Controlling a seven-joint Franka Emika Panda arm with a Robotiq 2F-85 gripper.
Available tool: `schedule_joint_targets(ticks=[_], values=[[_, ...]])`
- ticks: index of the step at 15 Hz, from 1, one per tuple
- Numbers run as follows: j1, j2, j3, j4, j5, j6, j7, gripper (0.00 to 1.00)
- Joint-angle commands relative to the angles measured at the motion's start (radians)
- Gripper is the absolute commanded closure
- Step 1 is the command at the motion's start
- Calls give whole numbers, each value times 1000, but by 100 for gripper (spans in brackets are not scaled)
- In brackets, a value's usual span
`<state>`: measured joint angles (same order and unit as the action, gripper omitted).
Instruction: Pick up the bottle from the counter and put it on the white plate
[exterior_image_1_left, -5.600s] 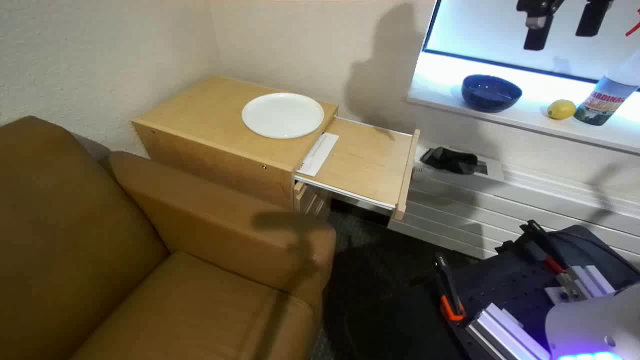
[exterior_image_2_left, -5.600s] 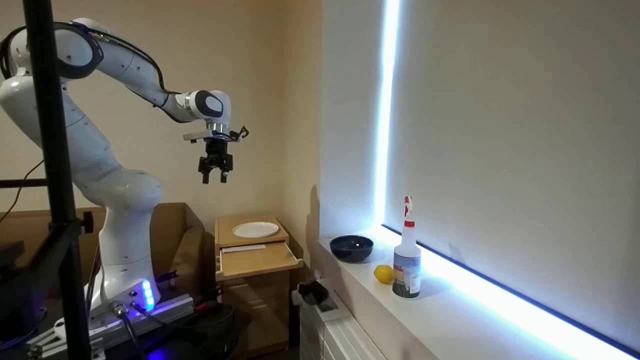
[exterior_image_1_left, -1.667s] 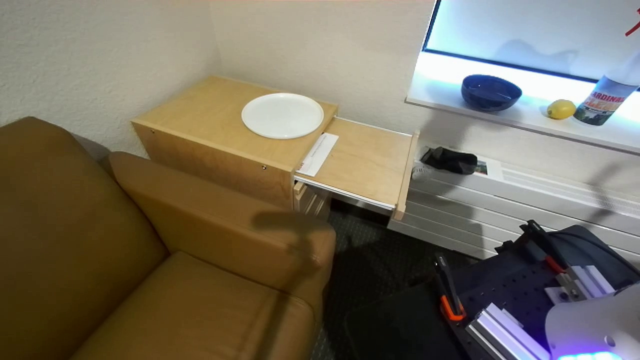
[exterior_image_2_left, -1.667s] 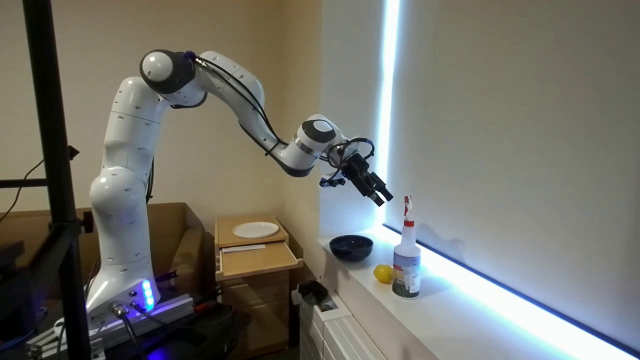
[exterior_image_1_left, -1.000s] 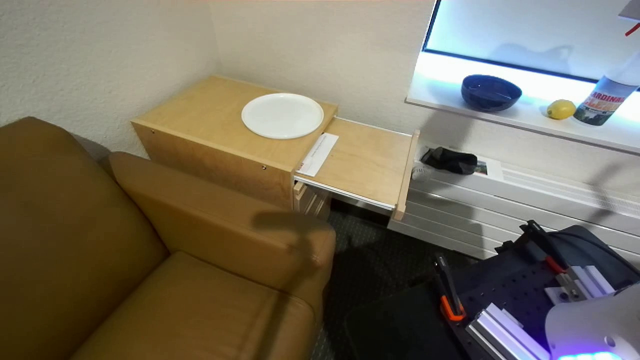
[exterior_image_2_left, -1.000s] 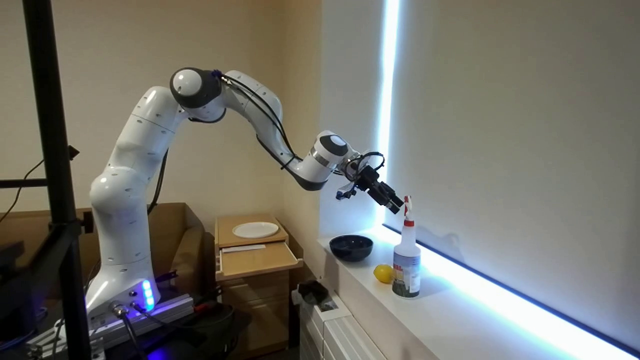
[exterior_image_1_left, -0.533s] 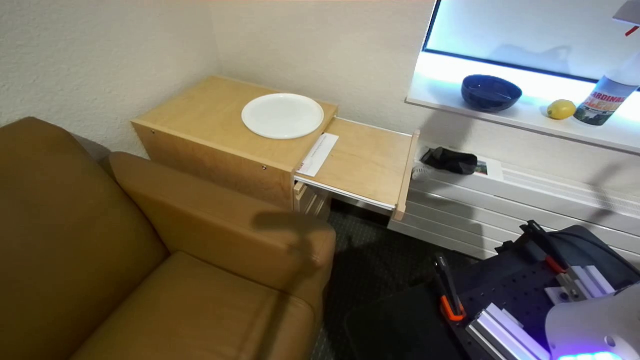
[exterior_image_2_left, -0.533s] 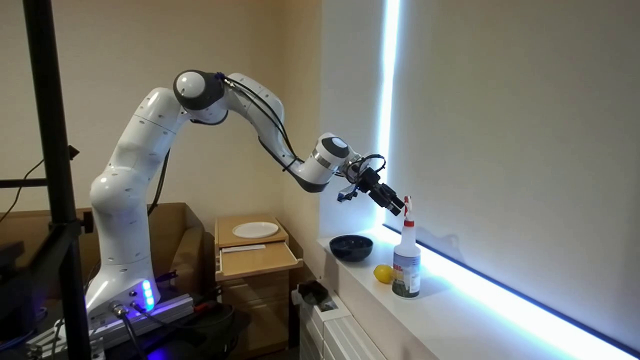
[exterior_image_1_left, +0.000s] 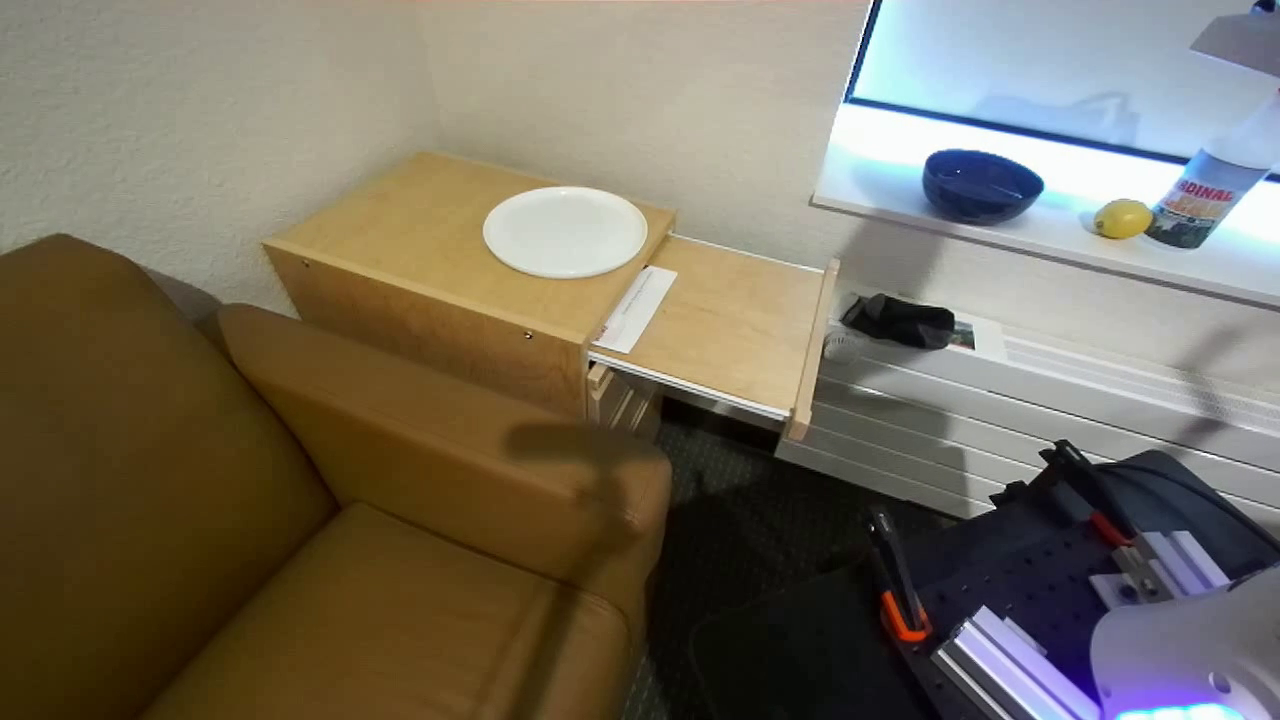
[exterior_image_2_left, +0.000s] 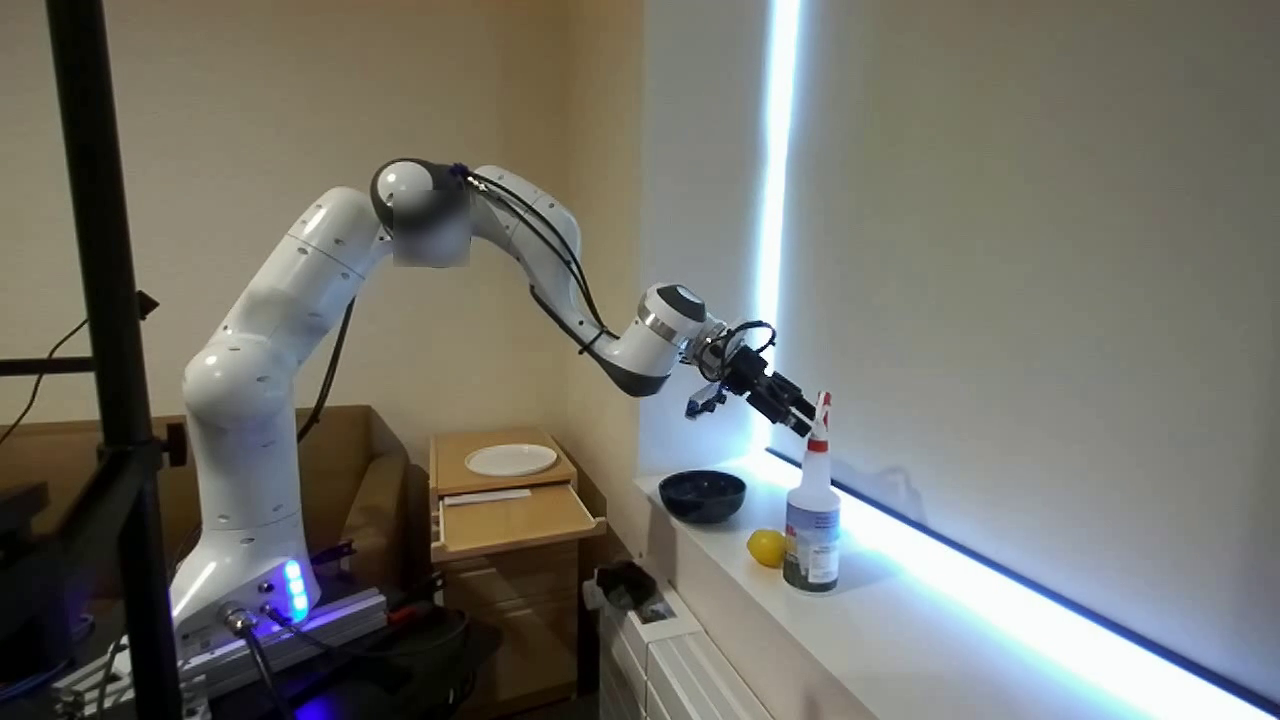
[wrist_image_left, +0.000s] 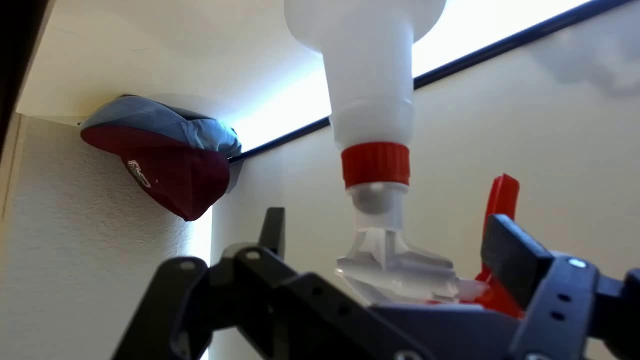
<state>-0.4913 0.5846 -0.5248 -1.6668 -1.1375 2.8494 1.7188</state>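
Note:
The bottle (exterior_image_2_left: 813, 520) stands nearly upright on the white counter (exterior_image_2_left: 900, 650). It also shows in an exterior view (exterior_image_1_left: 1208, 195), with its top cut off. My gripper (exterior_image_2_left: 803, 422) is at the spray head, coming down at a slant. The wrist view stands upside down. There the open fingers (wrist_image_left: 392, 240) lie on either side of the white spray head, wide apart. One finger overlaps the red trigger; I cannot tell whether it touches. The bottle's red collar (wrist_image_left: 376, 164) is beyond the fingertips. The white plate (exterior_image_1_left: 565, 232) lies bare on the wooden side table (exterior_image_1_left: 400, 215).
A yellow lemon (exterior_image_2_left: 767, 548) sits right beside the bottle, and a dark blue bowl (exterior_image_2_left: 703, 497) stands farther along. A maroon and blue cap (wrist_image_left: 170, 155) lies on the counter. An open drawer (exterior_image_1_left: 740, 320) juts from the side table. A brown sofa (exterior_image_1_left: 400, 560) stands nearby.
My arm has swung from high up near the plate over to the bottle, then lowered and pushed forward. The bottle has shifted and turned slightly in the last half second.

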Motion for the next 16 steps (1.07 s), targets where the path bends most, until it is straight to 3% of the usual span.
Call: schedule_joint_targets(ticks=[1, 6, 7, 8, 16], values=[[12, 80, -39, 70, -43, -11, 66, 0], [4, 83, -34, 62, -21, -6, 51, 0], [3, 81, -33, 60, -15, -11, 47, 7], [-1, 78, -27, 56, -8, -10, 38, 27], [-13, 75, -18, 51, 17, -22, 24, 83]])
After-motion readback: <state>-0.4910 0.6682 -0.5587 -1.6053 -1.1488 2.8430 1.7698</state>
